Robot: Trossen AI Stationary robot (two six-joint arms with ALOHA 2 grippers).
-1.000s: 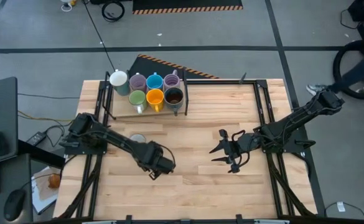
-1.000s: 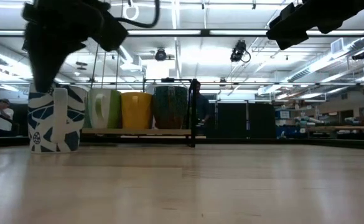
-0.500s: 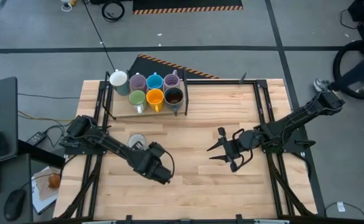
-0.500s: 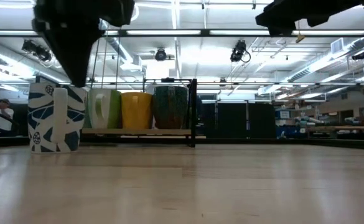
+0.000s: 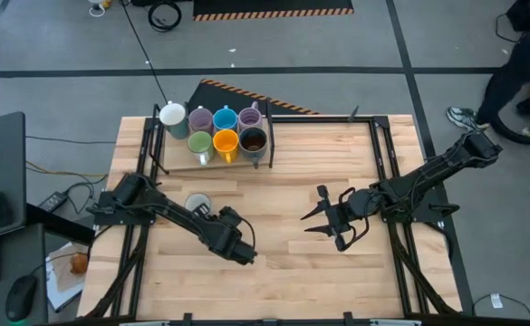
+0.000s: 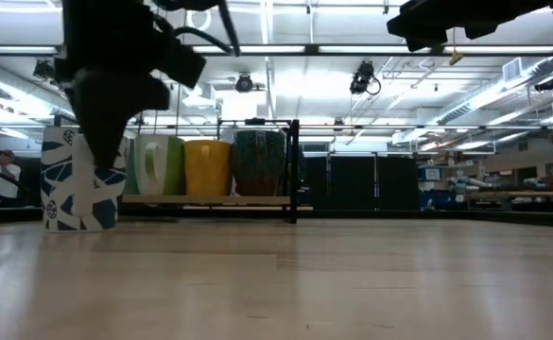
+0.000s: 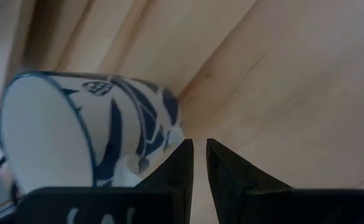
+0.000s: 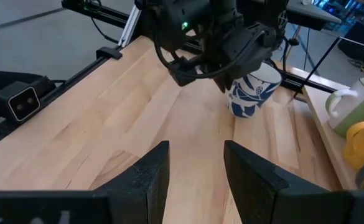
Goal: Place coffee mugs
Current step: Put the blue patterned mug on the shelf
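A white mug with a blue pattern (image 5: 197, 203) stands upright on the bare wood at the left. My left gripper (image 5: 247, 257) is shut, holds nothing and points steeply down at the table, a little nearer and to the right of that mug. In its wrist view the gripper (image 7: 199, 155) shows with the mug (image 7: 76, 137) beside it. Several coffee mugs stand on a board (image 5: 176, 163) at the far left, among them white (image 5: 172, 115), green (image 5: 200, 143), orange (image 5: 226, 142) and dark brown (image 5: 253, 140). My right gripper (image 5: 312, 222) hangs open above the table's middle.
Black rails (image 5: 387, 154) run along the table's left and right sides. A black frame (image 5: 270, 136) stands at the mug board's right edge. Open wood lies in the table's middle and along its near side (image 5: 337, 281). A person (image 5: 527, 63) stands on the floor beyond the right edge.
My left gripper's fingers have moved slightly toward the table's far edge and a little right, sunk lower and tipped to point more steeply down. The patterned mug, partly covered by the arm before, is still partly covered and stands in the same spot.
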